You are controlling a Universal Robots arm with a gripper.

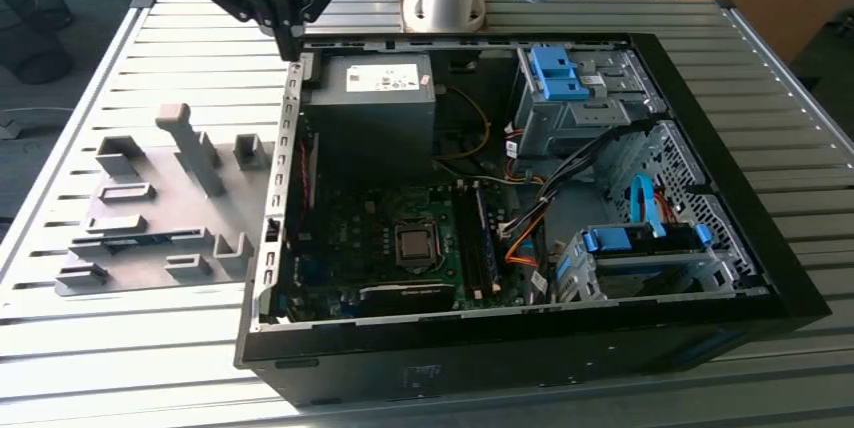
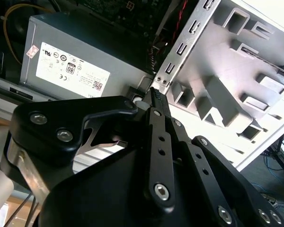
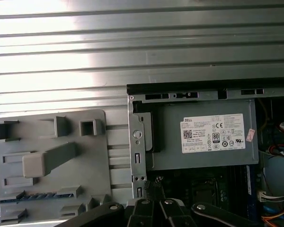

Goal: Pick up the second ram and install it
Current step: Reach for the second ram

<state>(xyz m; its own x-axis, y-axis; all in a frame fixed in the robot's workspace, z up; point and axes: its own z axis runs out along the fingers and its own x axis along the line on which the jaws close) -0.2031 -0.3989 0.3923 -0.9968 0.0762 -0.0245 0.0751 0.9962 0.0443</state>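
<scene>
My tool (image 1: 287, 48) hangs clenched on nothing, fingertips pressed together, just above the corner of the computer case (image 1: 534, 358) where the grey power supply (image 1: 374, 98) sits. The second ram (image 1: 140, 239) rests in a slot of the grey holder (image 1: 147, 173). The holder lies on the bench (image 1: 134, 368) just beside the case, and the ram is well apart from my tool.

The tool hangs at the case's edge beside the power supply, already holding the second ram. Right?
Not quite. The tool hangs at the case's edge beside the power supply, but it holds nothing: the first wrist view shows the second ram lying in the grey holder outside the case.
</scene>
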